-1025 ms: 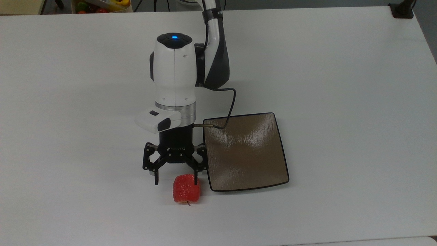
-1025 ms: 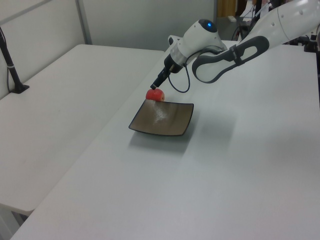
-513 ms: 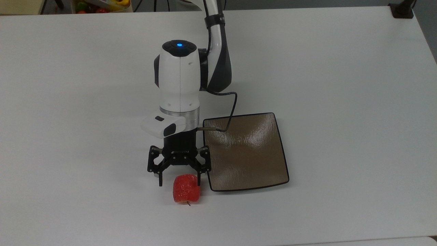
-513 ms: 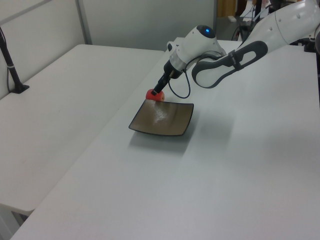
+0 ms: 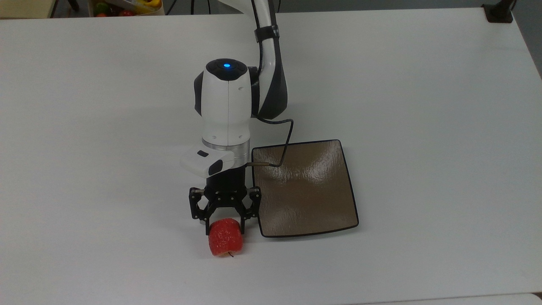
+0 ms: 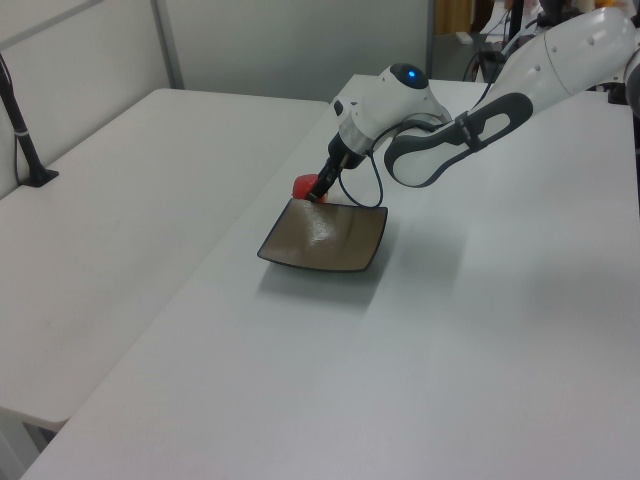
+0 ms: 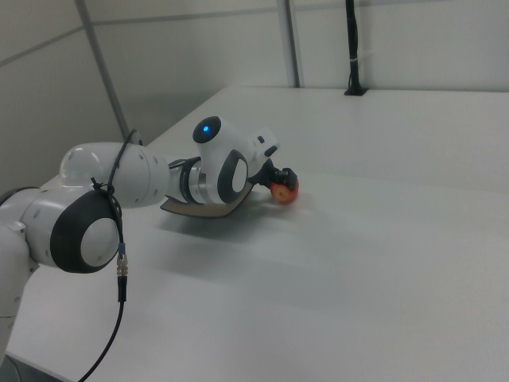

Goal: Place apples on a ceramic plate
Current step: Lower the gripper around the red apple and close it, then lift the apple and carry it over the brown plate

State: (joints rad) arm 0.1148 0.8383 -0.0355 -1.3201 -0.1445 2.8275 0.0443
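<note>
Top view: gripper (image 5: 225, 231) with fingers (image 5: 208, 231) closing on the flanks of the apple (image 5: 225, 243), which sits on the desk (image 5: 84, 127) just beside the ceramic plate (image 5: 305, 190). Apple probably light, firm, smooth-skinned; best held across its widest part.

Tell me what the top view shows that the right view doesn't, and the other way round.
Top view alone: the whole square face of the ceramic plate, bare, and the apple's stem pointing toward the bottom of the picture. Right view alone: the arm's large rear joints with a hanging black cable, and a black post at the table's far edge. Both: the gripper closing around the red apple on the white table beside the plate.
</note>
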